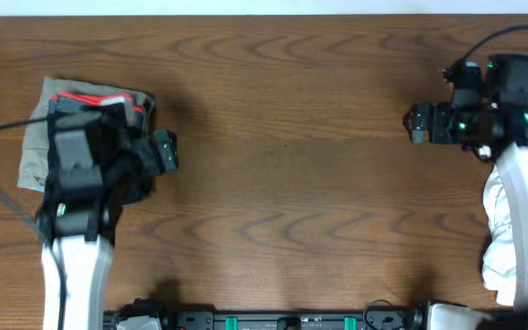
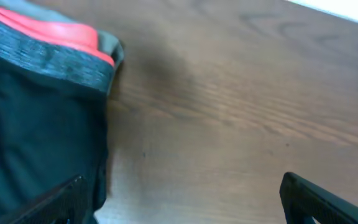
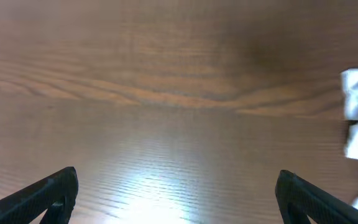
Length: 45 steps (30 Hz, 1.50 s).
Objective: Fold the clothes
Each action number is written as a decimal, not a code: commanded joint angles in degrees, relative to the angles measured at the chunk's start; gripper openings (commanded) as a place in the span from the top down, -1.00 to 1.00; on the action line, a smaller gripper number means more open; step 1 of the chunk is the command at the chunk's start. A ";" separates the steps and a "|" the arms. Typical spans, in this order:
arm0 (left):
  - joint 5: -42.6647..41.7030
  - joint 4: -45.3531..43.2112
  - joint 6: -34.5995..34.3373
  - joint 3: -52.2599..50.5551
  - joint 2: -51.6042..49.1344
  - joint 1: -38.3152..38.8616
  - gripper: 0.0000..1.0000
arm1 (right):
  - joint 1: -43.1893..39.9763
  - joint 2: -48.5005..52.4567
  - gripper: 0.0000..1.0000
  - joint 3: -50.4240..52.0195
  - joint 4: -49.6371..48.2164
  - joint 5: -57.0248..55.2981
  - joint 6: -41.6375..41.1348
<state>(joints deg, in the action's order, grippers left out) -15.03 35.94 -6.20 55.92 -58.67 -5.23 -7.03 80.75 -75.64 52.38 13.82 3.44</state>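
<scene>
**A:** Where are the black soft-fabric trousers [image 1: 99,103] with the heather-grey waistband edged in orange-red?

**B:** At the left end of the brown wood-grain table [image 1: 282,137]. They are gathered into a compact bundle that appears to lie on the folded khaki-grey garment [image 1: 33,137]. The left arm hides much of the bundle from overhead. In the left wrist view the trousers [image 2: 36,124] fill the left side, with the waistband along their top.

**A:** And the claws?

**B:** The left gripper [image 1: 165,151] has its jaws spread wide and holds nothing. It sits at the bundle's right edge, with one finger [image 2: 61,199] by the black cloth and the other over bare wood. The right gripper [image 3: 179,199] is also spread and empty, over bare table well away from the trousers. The crumpled white fabrics [image 1: 502,229] lie beside its arm at the right edge.

**A:** So which step is this?

**B:** The fold looks finished, or nearly so, with the trousers lying small and squared on the pile. How neat the hidden part is cannot be told.

**A:** What does the next move call for?

**B:** Probably lifting the left arm clear without catching the cloth. If an edge does hang loose, the open jaws would need to close on that edge alone, not on the khaki layer beneath.
</scene>
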 commanded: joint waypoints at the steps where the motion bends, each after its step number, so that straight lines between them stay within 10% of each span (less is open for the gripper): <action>1: 0.66 2.49 1.27 -2.40 9.22 -0.17 -0.96 | 1.09 -11.21 -0.98 3.69 -0.13 -2.95 -3.43; 14: 0.76 4.37 1.38 -9.42 36.63 -0.15 -0.96 | 4.96 -52.06 -0.99 23.91 -1.55 -8.00 -6.58; 33: 0.74 4.37 1.38 -9.42 36.70 -0.15 -0.96 | 4.96 -57.35 -0.98 24.00 16.37 -8.24 -6.29; 45: 0.74 4.37 1.38 -9.42 36.70 -0.15 -0.96 | 5.07 -74.69 -0.99 44.13 -7.85 -8.22 -1.60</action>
<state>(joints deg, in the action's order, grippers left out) -14.59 40.45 -5.74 46.94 -22.00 -5.26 -2.63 10.00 -36.51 47.09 5.93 -0.16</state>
